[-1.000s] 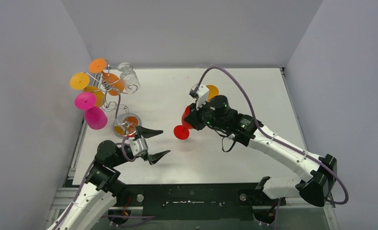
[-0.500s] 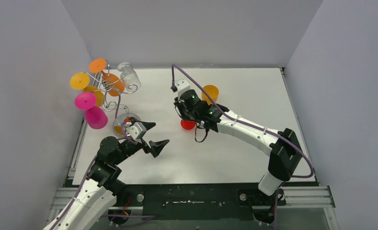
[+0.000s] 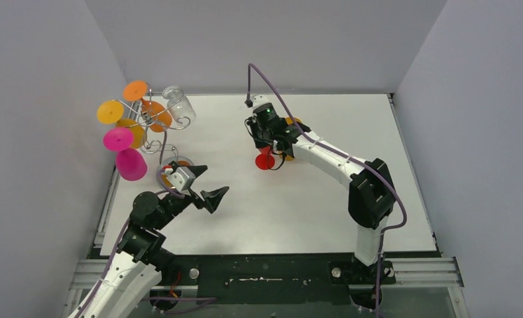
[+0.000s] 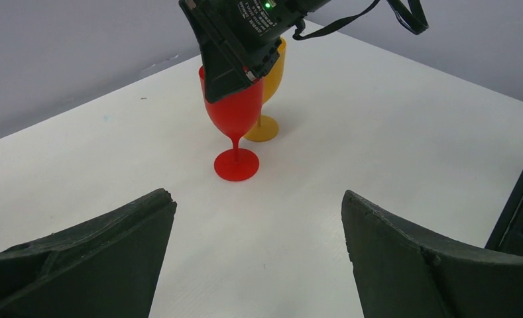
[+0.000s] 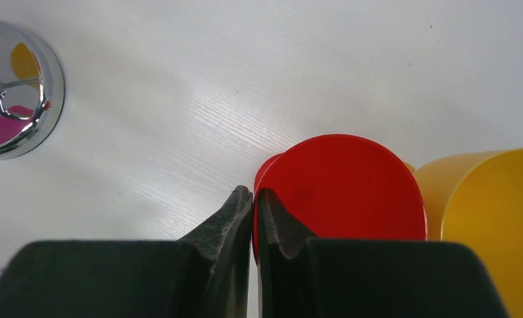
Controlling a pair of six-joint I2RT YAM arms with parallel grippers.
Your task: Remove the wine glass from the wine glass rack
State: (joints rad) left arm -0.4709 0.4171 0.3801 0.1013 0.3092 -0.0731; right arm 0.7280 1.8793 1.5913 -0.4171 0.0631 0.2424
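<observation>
From above, the wine glass rack (image 3: pixel 154 118) sits upper left. My right gripper (image 3: pixel 270 138), at centre, pinches the red wine glass (image 3: pixel 265 161), well apart from the rack.

In the left wrist view, my left gripper (image 4: pixel 258 199) gapes wide, with the glass at upper centre.

In the right wrist view, my fingers (image 5: pixel 229 218) clamp the glass rim at lower centre.

The top view looks steeply down from above and behind the arm bases at 6 o'clock, taking in the whole surface (image 3: pixel 298 212), with the rack (image 3: pixel 156 129) at 10 o'clock. The left wrist view sits well above the surface, looking slantwise down across the surface between its own fingers (image 4: pixel 93 258) at the red glass (image 4: pixel 235 119), fairly near. The right wrist view looks straight down into that glass, very close. All three share it and the yellow glass (image 4: pixel 268 86).
</observation>
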